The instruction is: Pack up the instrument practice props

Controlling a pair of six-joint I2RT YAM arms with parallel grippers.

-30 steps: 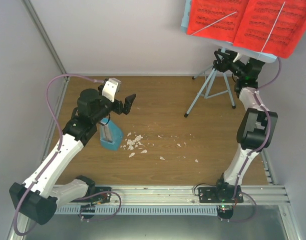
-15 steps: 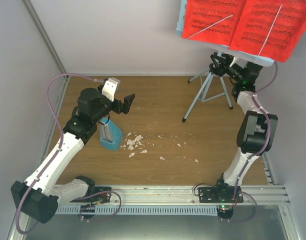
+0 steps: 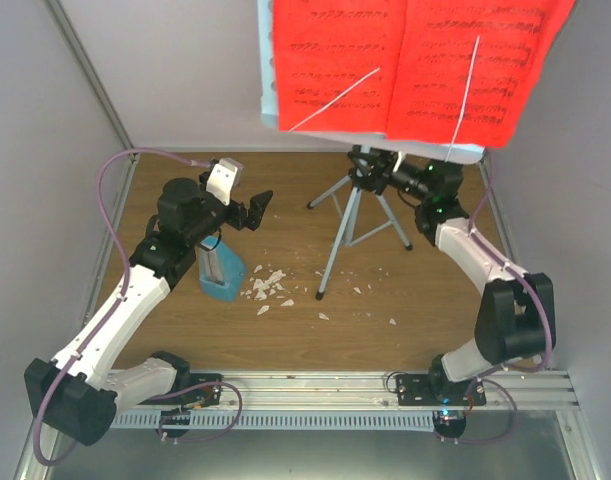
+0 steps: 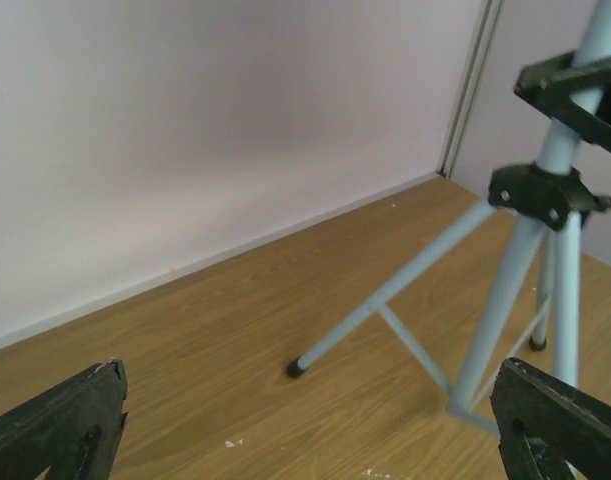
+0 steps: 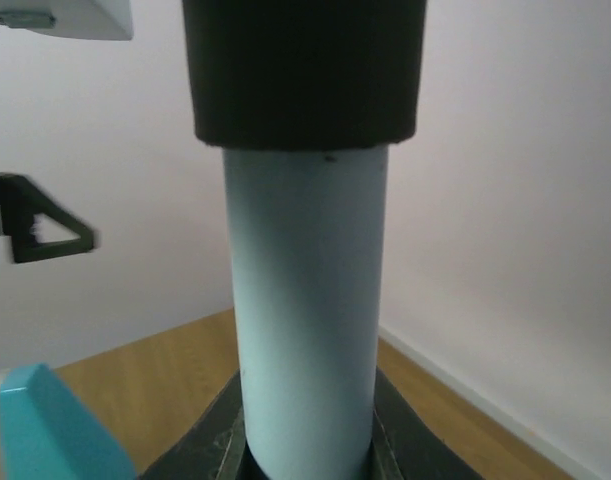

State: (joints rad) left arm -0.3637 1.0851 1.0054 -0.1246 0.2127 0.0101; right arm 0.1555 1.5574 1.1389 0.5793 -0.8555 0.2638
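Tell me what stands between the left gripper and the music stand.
Nothing visible does. Between the open left gripper and the music stand, the left wrist view shows only wooden table. The small blue box and most white scraps lie nearer the arm bases, off that line.

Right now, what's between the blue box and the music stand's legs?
Only small white scraps lie between blue box and music stand, in the top view.

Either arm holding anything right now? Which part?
Right gripper holds the music stand by its upright pole, just above where the legs join. Left gripper is open, holding nothing.
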